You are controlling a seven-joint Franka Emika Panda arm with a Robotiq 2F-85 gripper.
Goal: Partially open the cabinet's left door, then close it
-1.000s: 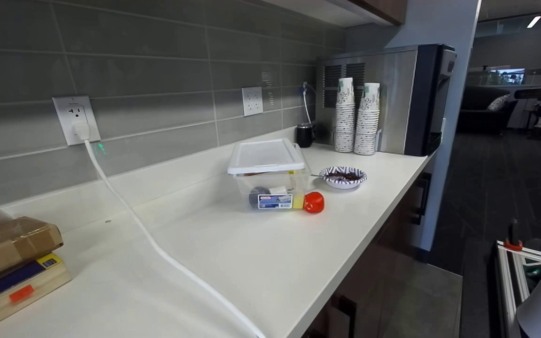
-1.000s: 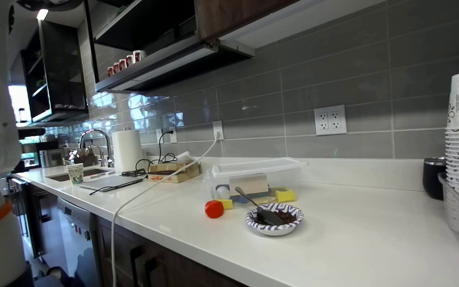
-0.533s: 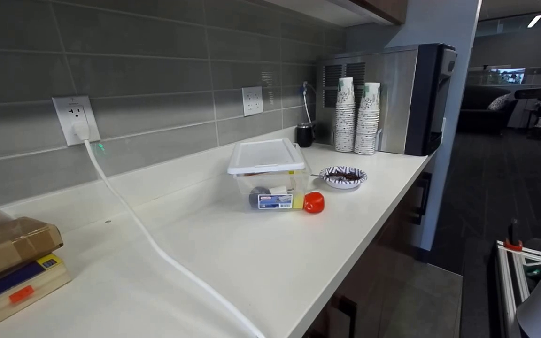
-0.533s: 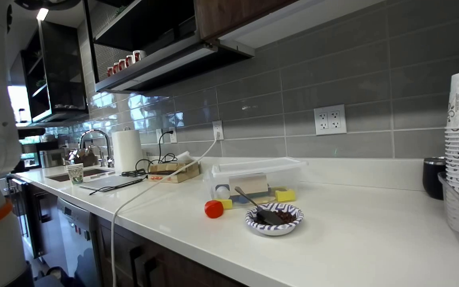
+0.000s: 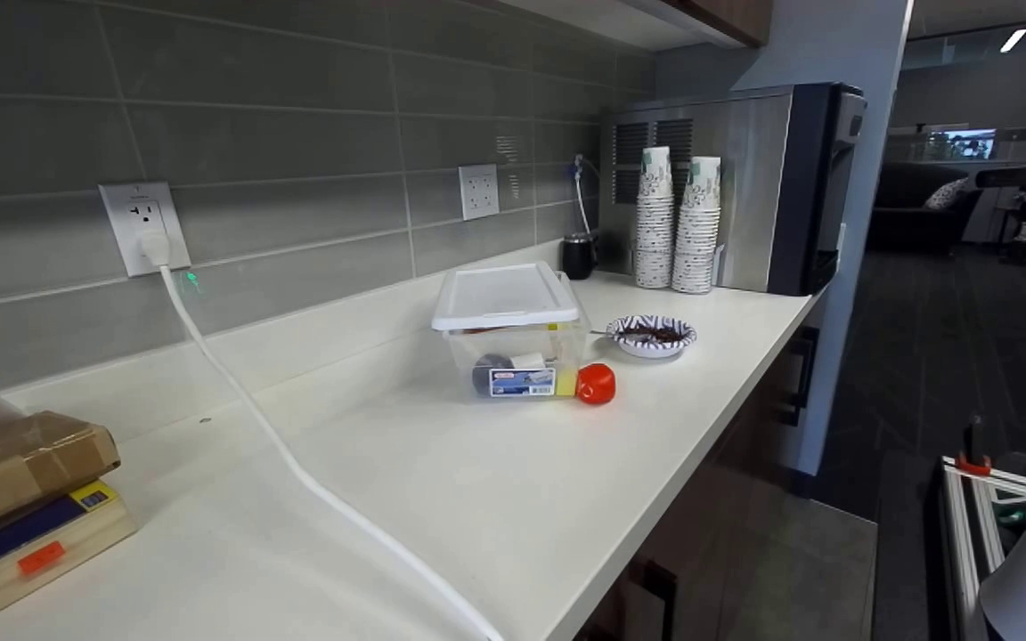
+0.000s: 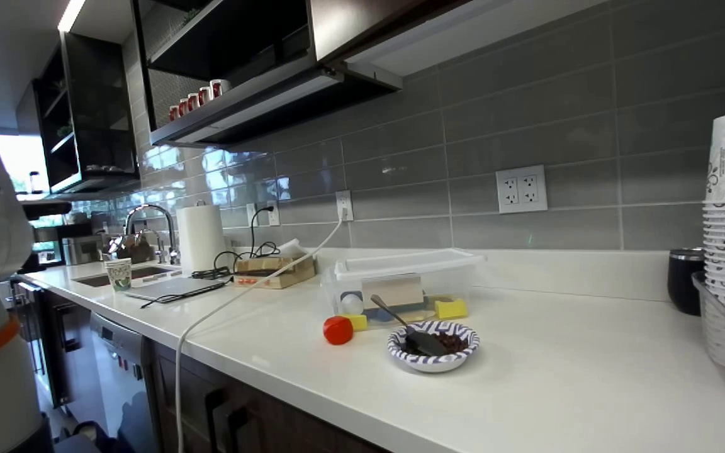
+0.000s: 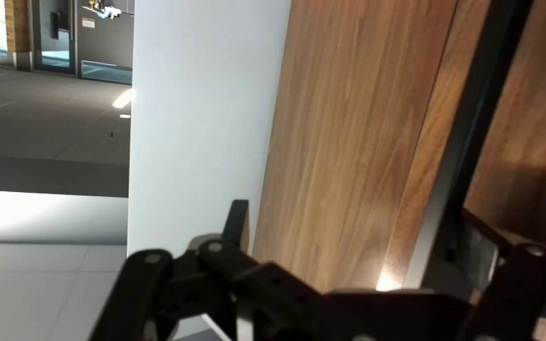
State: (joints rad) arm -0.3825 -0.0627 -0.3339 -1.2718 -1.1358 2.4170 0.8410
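The brown overhead cabinet shows only its lower part in an exterior view. Its left door is ajar there, face catching bright glare, lower edge angled off the cabinet bottom. In the wrist view, which stands upside down, the left door is at the right, with a dark gap between it and the neighbouring wood panel. My gripper is spread wide, nothing between its fingers. One finger is over the pale wall side, the other at the left door's corner; its tip is hidden. Both exterior views miss the gripper.
A pale wall stands beside the cabinet. Below, the white counter bears a lidded plastic bin, a patterned bowl, a red object and cup stacks. A white cable crosses the counter.
In an exterior view the left door has swung outward, its face now bright and its lower edge steeper. The arm has shifted left, and its dark part at the top left has mostly left view.
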